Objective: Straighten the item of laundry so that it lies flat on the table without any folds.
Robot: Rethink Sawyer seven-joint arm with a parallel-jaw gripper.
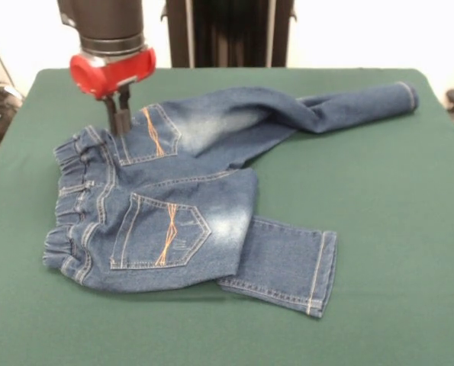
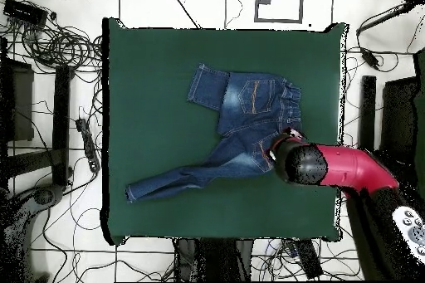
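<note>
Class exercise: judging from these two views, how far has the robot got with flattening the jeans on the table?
Done: one leg of the jeans stretches out long across the table. In hand: the gripper is down at the waistband by a back pocket; whether it holds cloth cannot be told. Left: the other leg is folded under the seat, only its lower part showing.

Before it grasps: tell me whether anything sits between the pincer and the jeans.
Nothing visible does. The pincer is already down at the jeans, by the waistband near the upper back pocket. Only the jeans lie on the table.
</note>
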